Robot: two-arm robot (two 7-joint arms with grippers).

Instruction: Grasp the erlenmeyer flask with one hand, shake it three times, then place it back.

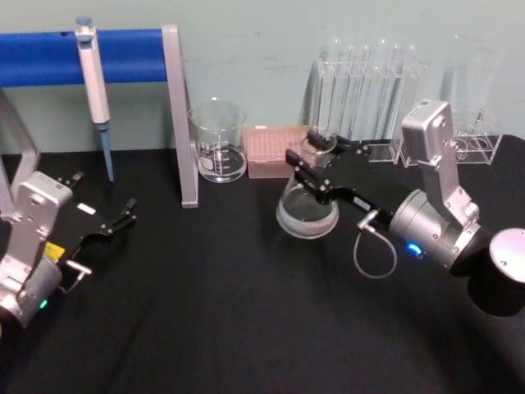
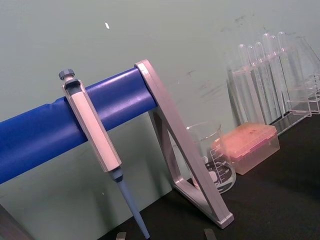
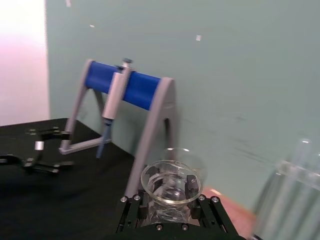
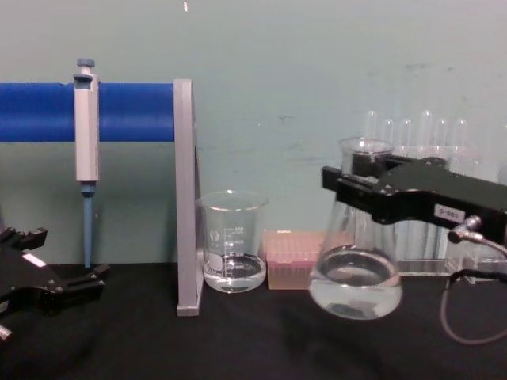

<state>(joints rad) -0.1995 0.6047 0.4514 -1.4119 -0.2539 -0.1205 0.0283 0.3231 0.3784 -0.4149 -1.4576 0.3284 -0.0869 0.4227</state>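
Note:
The erlenmeyer flask (image 4: pixel 354 285) is clear glass with some clear liquid in its wide base (image 1: pixel 308 215). My right gripper (image 4: pixel 348 178) is shut on its narrow neck just below the flared rim (image 3: pixel 171 182), with one black jaw on each side. The flask leans slightly, and its base seems to hang just above the black table (image 1: pixel 246 312). In the head view the right gripper (image 1: pixel 302 146) reaches in from the right at centre-right. My left gripper (image 1: pixel 105 190) rests open at the table's left side, far from the flask, and holds nothing.
A glass beaker (image 1: pixel 218 141) and a pink tip box (image 1: pixel 269 151) stand just behind and left of the flask. Test tubes in a clear rack (image 1: pixel 365 90) stand behind it. A pipette (image 1: pixel 95 90) hangs on the blue-barred stand (image 1: pixel 176 115) at the back left.

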